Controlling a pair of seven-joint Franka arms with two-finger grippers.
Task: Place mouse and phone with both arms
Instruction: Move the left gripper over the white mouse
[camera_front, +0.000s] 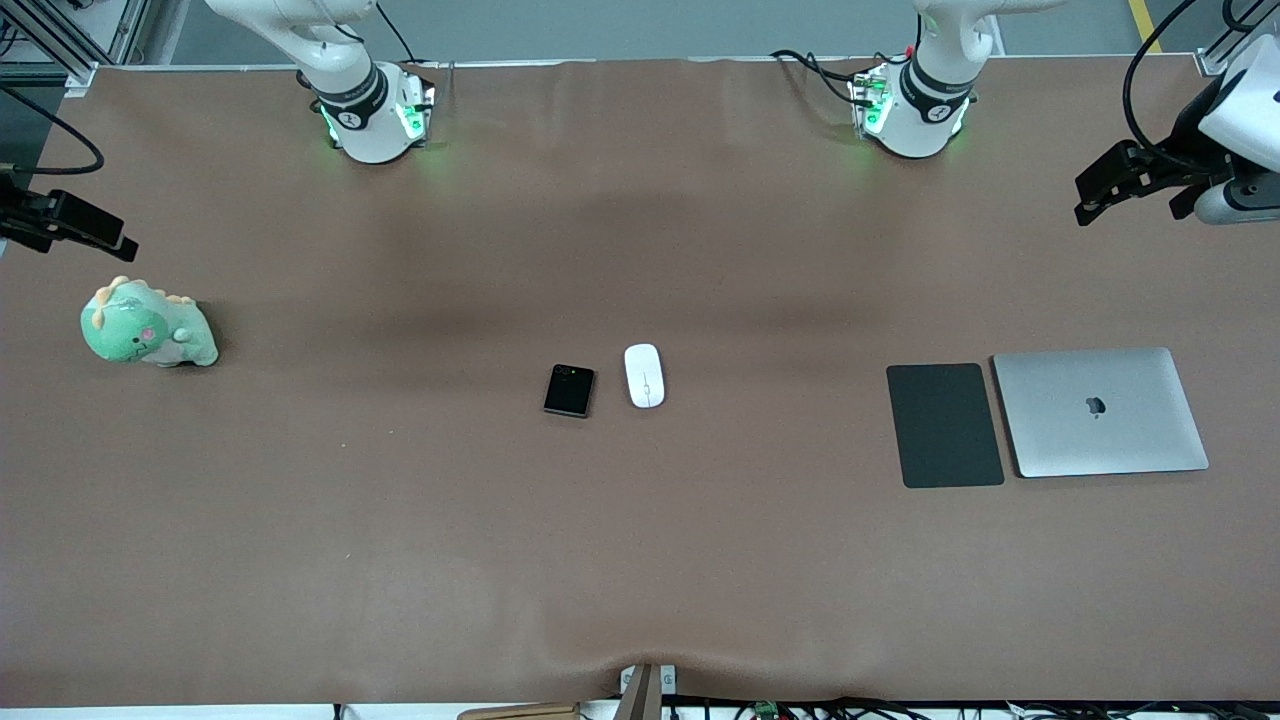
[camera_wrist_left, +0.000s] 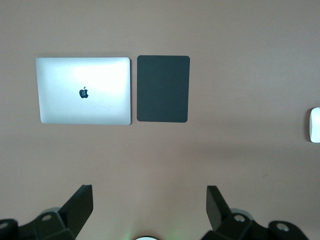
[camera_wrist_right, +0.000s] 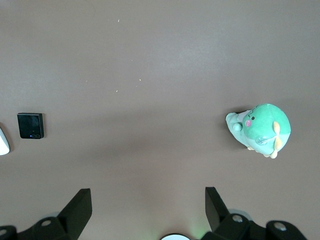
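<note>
With neither the mouse nor the phone grasped yet, the left pincer and right pincer hang with fingers apart, well away from both, so each must next reach inward over the table.

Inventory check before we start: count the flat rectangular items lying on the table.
3. The phone lies mid-table beside the mouse. The dark pad and the closed silver laptop lie side by side toward the left arm's end. Nothing seems hidden.

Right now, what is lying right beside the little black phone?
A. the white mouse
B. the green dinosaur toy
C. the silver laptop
A. The white mouse lies right beside the phone mid-table; the toy and laptop sit off at the table's two ends.
</note>
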